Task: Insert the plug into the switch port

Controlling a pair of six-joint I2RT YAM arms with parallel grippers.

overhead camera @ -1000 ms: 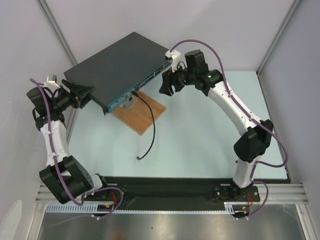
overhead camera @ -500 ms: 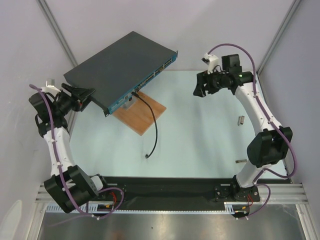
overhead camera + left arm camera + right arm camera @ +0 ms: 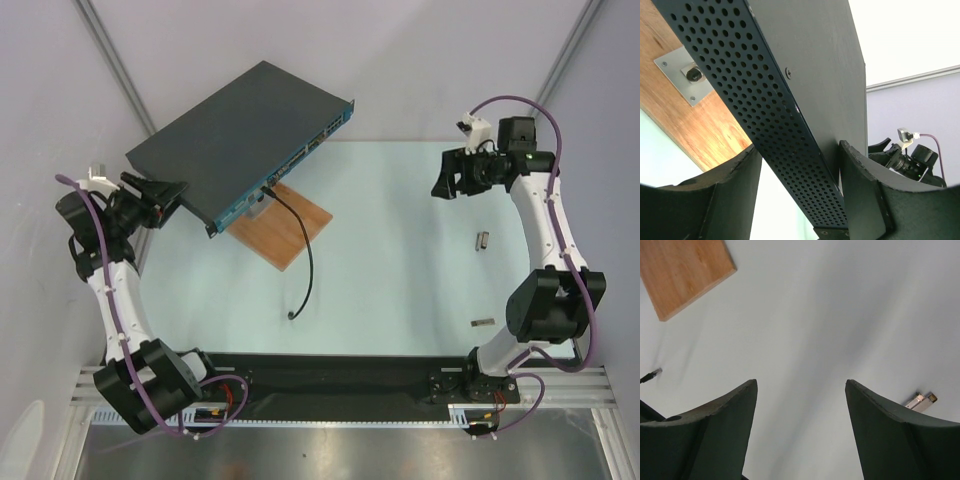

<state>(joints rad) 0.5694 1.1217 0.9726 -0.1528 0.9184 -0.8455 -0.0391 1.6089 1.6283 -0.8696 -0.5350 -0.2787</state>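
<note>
Left gripper [image 3: 163, 191] pinches the left side edge of the switch [image 3: 245, 125], which sits tilted above the wooden board [image 3: 290, 232]. A black cable [image 3: 309, 250] runs from the switch's teal front face down to the table [image 3: 400, 260]. Far right, the right gripper [image 3: 447, 176] hangs with fingers spread, holding nothing.

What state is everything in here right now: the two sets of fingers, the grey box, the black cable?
Left fingers: closed on a side edge of the switch.
Right fingers: open, empty, above the table.
Switch: gripped at one end, front edge above the wooden board.
Cable: one end seemingly plugged into the switch's front, other end loose on the table.
Wooden board: lying flat, partly under the switch.
</note>
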